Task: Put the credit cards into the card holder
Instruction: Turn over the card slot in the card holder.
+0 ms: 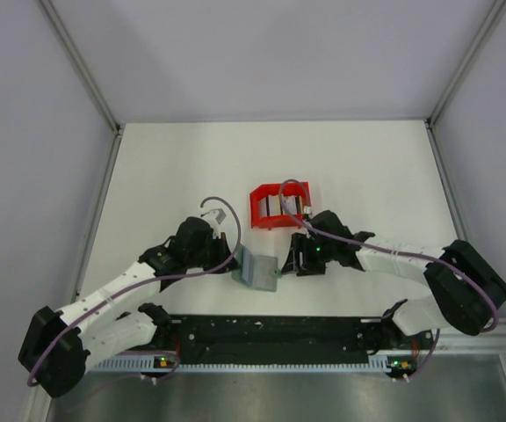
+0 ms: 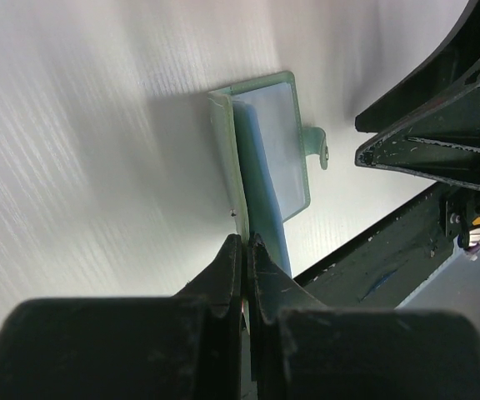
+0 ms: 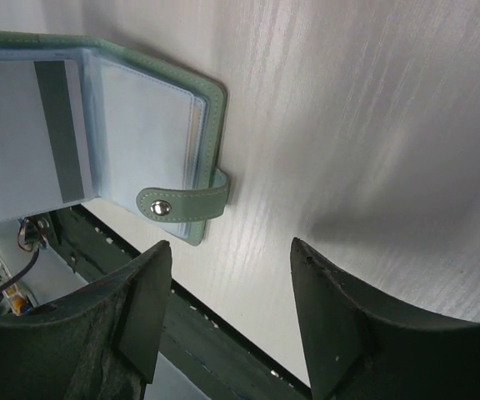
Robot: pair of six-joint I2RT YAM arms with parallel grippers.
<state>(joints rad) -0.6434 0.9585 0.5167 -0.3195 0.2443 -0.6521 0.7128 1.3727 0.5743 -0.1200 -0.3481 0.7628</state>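
Observation:
The card holder point(image 1: 259, 269) lies open on the white table between my two grippers, grey-green outside and light blue inside. My left gripper point(image 2: 246, 242) is shut on the edge of its cover point(image 2: 223, 133), holding that flap upright. In the right wrist view the card holder point(image 3: 148, 125) shows its blue sleeves and a snap strap point(image 3: 182, 202). A whitish credit card point(image 3: 23, 133) with a grey stripe sits in a sleeve. My right gripper point(image 3: 230, 250) stands open just right of the holder, with nothing between its fingers.
A red plastic bin point(image 1: 279, 205) stands just behind the holder and holds several pale and dark pieces too small to name. The black rail point(image 1: 271, 330) runs along the table's near edge close under both grippers. Grey walls enclose the table.

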